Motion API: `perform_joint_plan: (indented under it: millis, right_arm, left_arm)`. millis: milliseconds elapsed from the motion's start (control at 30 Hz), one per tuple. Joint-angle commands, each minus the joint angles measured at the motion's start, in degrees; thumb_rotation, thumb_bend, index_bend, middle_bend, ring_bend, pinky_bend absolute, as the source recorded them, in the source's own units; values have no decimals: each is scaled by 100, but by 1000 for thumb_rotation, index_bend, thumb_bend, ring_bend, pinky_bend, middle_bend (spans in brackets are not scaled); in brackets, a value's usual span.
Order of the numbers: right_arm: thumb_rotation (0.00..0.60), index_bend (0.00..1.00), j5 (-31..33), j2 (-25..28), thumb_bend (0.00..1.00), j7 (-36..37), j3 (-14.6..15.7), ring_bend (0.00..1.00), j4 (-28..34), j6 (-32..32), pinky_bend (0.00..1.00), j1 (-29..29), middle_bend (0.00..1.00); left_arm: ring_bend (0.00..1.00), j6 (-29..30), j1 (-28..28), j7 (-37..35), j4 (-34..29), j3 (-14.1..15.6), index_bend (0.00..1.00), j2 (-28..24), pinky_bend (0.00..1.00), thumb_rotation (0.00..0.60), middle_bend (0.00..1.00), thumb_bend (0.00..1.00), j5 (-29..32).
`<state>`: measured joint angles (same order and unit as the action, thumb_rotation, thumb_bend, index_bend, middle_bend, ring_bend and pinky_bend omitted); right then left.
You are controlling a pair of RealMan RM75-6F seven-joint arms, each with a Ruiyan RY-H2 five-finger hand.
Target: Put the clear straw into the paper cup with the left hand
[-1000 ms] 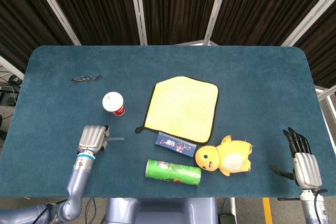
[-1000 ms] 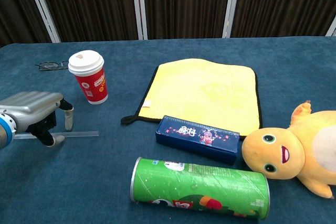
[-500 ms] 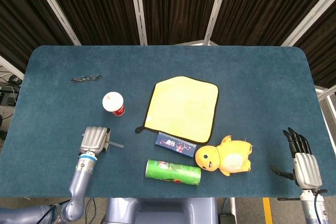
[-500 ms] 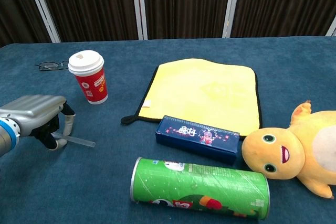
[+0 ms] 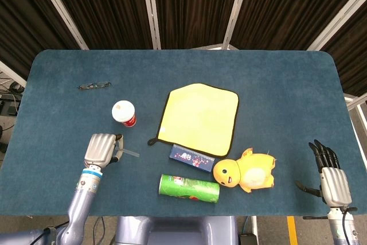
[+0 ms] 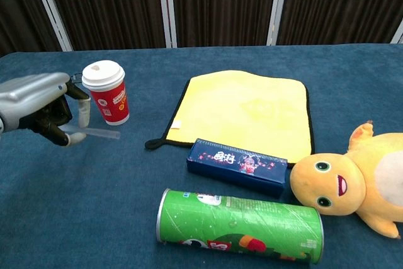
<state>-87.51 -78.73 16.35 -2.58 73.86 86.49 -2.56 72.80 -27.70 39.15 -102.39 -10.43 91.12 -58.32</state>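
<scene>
The red paper cup (image 5: pixel 124 113) (image 6: pixel 107 92) with a white lid stands upright on the blue table, left of the yellow cloth. My left hand (image 5: pixel 101 148) (image 6: pixel 39 106) hangs above the table just in front and left of the cup, pinching the clear straw (image 5: pixel 129 153) (image 6: pixel 94 133). The straw lies roughly level, its free end pointing right, below the cup's lid. My right hand (image 5: pixel 329 175) hangs above the table's near right corner, fingers spread, holding nothing.
A yellow cloth (image 5: pixel 200 117) lies mid-table. In front of it sit a dark blue box (image 6: pixel 238 165), a green chip can (image 6: pixel 239 223) on its side and a yellow plush toy (image 5: pixel 245 171). Glasses (image 5: pixel 94 86) lie at the far left.
My left hand has lifted off the table with the straw and risen toward the cup. The straw has left the table surface. The right hand has not moved.
</scene>
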Motion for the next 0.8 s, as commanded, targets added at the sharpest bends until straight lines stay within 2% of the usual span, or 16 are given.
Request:
perform_joint_plan:
  millis: [33, 200, 367, 600, 700, 800]
  right_arm:
    - [600, 0, 9, -6, 73, -6, -1, 0, -3, -11, 0, -2, 0]
    - [600, 0, 11, -1, 73, 16, 4, 0, 11, -18, 0, 1, 0]
    - [600, 0, 45, 18, 73, 76, -1, 0, 43, -59, 0, -1, 0]
    - [600, 0, 176, 56, 73, 230, -56, 0, 95, -172, 0, -18, 0]
    - [600, 0, 206, 72, 74, 285, -69, 0, 110, -212, 0, -28, 0]
    - [600, 0, 221, 93, 73, 345, -72, 0, 124, -248, 0, -36, 0]
  left_arm:
    - [908, 180, 60, -464, -919, -357, 607, -484, 772, 600, 1000, 384, -179]
    - [909, 305, 37, -1110, -1633, -941, 598, -680, 772, 600, 1000, 384, -98]
    - [908, 209, -158, -1695, -1828, -1604, 591, -604, 772, 600, 1000, 385, 661]
    - [908, -109, -546, -2354, -1417, -2450, 587, -413, 772, 600, 1000, 385, 2053]
    - [908, -376, -641, -2741, -1114, -2699, 587, -362, 773, 600, 1000, 385, 2400]
    - [908, -716, -687, -3183, -698, -2795, 587, -346, 773, 600, 1000, 385, 2379]
